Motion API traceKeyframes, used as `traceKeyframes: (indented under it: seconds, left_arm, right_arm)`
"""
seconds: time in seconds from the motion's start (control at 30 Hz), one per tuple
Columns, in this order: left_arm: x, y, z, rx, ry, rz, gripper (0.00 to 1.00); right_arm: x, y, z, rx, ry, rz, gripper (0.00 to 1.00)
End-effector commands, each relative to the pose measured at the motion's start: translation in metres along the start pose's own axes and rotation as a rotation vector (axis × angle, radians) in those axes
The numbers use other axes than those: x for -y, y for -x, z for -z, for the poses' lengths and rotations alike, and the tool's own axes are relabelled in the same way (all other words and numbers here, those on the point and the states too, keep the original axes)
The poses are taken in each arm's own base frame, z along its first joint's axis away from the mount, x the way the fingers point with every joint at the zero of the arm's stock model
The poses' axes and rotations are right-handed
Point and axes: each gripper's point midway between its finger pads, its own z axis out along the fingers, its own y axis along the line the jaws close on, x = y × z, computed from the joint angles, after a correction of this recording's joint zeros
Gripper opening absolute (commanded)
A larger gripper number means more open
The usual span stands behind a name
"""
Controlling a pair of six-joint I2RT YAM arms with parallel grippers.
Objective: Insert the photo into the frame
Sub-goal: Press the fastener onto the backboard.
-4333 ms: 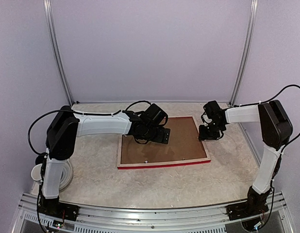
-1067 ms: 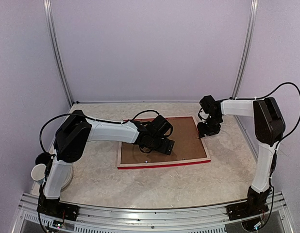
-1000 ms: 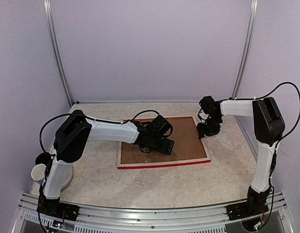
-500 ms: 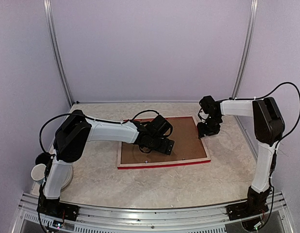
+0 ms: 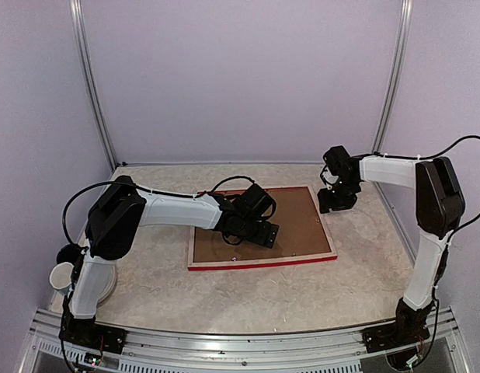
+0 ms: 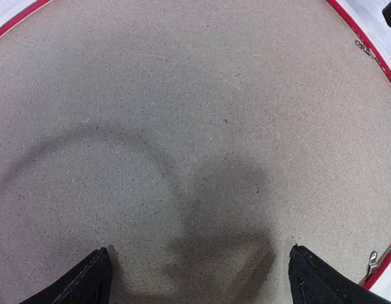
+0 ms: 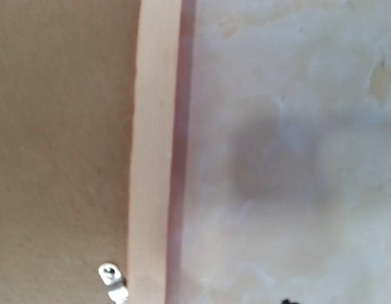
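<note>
Hovering low over the brown backing board (image 5: 294,221), the left end effector (image 5: 258,231) has its jaws spread wide with nothing between them. In its wrist view only the two black fingertips (image 6: 88,282) poke in from the bottom edge, their shadow falling on the bare board (image 6: 195,114). Whether they press on the board or hang just above it is hard to say.

Out at the far right corner of the frame (image 5: 259,265), the right end effector (image 5: 335,200) points down. From above it is one dark lump, and its wrist camera catches only a speck of black at the bottom edge, so I cannot tell how far its jaws are parted or whether it grips anything.

That blurred camera shows the frame's pale wooden rail (image 7: 151,158), with board (image 7: 56,126) on one side, marbled worktop (image 7: 278,95) on the other, and a small metal clip (image 7: 113,282) cut off at the bottom.

The frame lies flat in the middle of the worktop (image 5: 263,299), back up, its red face showing along the near and far edges. The board fills it, so the photo cannot be seen.

By the left arm's base, a white cup (image 5: 61,274) is half hidden.
</note>
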Motion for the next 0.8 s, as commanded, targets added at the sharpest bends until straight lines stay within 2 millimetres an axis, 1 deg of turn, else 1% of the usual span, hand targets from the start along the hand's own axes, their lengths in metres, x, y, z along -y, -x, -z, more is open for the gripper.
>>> traceKeyframes:
  seconds: [0.0, 0.23, 0.4, 0.5, 0.67, 0.77]
  left_arm:
    - [-0.009, -0.025, 0.0, -0.088, 0.016, -0.001, 0.96]
    - [-0.009, -0.022, 0.001, -0.084, 0.015, 0.001, 0.96]
    - [-0.009, -0.023, 0.0, -0.087, 0.017, -0.001, 0.96]
    - [-0.009, -0.022, 0.0, -0.086, 0.017, 0.0, 0.96]
    - [-0.009, -0.023, -0.001, -0.088, 0.016, 0.001, 0.96]
    - [-0.009, -0.024, -0.002, -0.09, 0.015, 0.004, 0.96]
  right_arm:
    - [0.001, -0.023, -0.021, -0.071, 0.006, -0.019, 0.57]
    - [-0.002, -0.049, -0.049, -0.157, 0.015, -0.021, 0.57]
    - [-0.002, -0.056, -0.057, -0.174, 0.001, -0.018, 0.57]
    - [0.0, -0.049, -0.051, -0.151, -0.007, -0.019, 0.57]
    - [-0.011, -0.024, -0.029, -0.072, 0.056, -0.006, 0.57]
    - [-0.016, -0.02, -0.027, -0.075, 0.083, 0.008, 0.56]
